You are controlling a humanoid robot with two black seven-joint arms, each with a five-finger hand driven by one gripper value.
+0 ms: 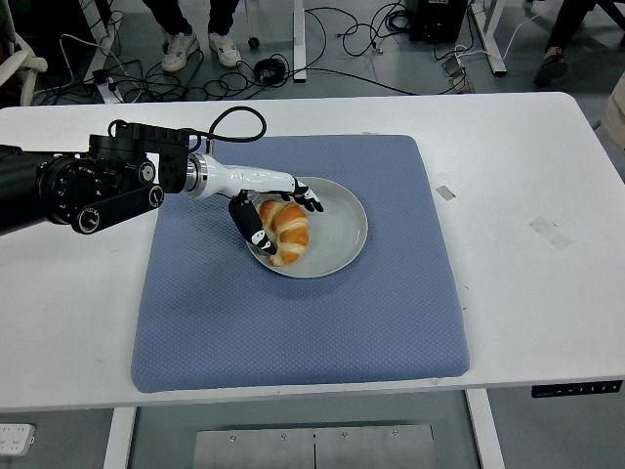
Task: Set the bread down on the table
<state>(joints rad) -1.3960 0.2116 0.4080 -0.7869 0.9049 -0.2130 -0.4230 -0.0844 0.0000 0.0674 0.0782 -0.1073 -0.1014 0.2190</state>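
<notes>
Nearest the table's (547,322) front edge lies a blue quilted mat (303,313), square to the edge and covering the middle of the white surface. On the mat's far half sits a round grey plate (342,230), and on the plate's left part rests a croissant (285,229), golden-brown, still on the plate and not on the table. The left hand (266,200) reaches in from the left at the end of a black arm (78,181); its white-and-black fingers (306,199) arch over the croissant's far side while the thumb (247,224) presses against its near-left side, so the hand is closing about the pastry, though whether the grip is firm cannot be confirmed from this angle. Two strips of tape (550,233) lie on the bare table to the right of the mat. Beyond the far edge, cables (342,44) trail over the floor beside a person's shoes (200,49). No legible writing or brand marks are visible.
</notes>
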